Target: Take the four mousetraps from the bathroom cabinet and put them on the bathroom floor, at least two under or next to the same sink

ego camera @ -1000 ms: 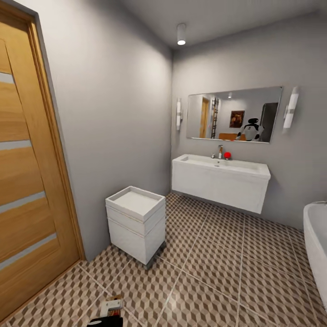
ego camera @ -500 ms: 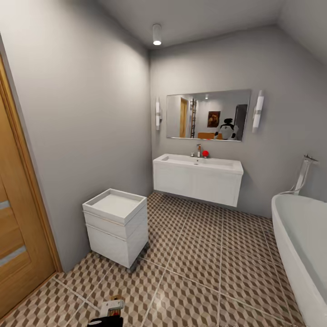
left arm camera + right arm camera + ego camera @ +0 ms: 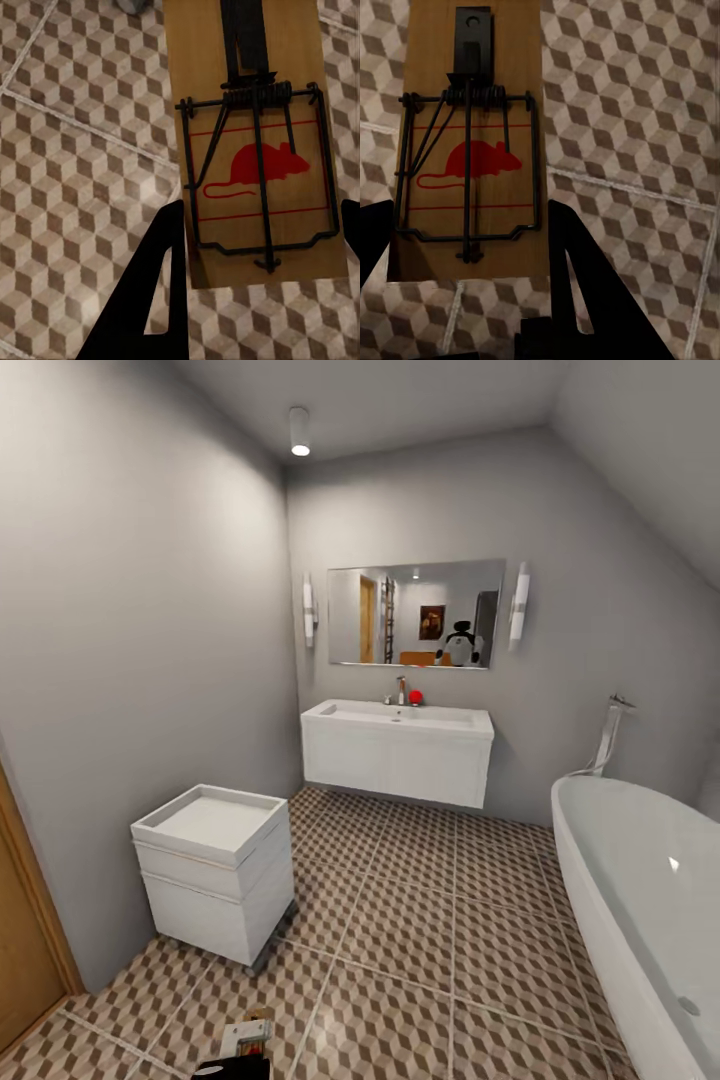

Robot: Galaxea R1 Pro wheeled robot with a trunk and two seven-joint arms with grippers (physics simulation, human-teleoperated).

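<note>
Open tiled floor between white drawer unit (left) and bathtub

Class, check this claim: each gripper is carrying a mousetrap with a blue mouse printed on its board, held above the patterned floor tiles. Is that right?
Not quite: the printed mouse is red, not blue. The left wrist view shows it on the left gripper's mousetrap, and the right wrist view on the right gripper's mousetrap. Both hang above the patterned floor tiles.

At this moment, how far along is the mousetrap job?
Nothing placed yet: no trap lies on the cube-patterned tile floor. In hand: one tan wooden mousetrap with a red mouse print between the left fingers, another between the right fingers. Left: set them by the white wall-hung sink.
</note>
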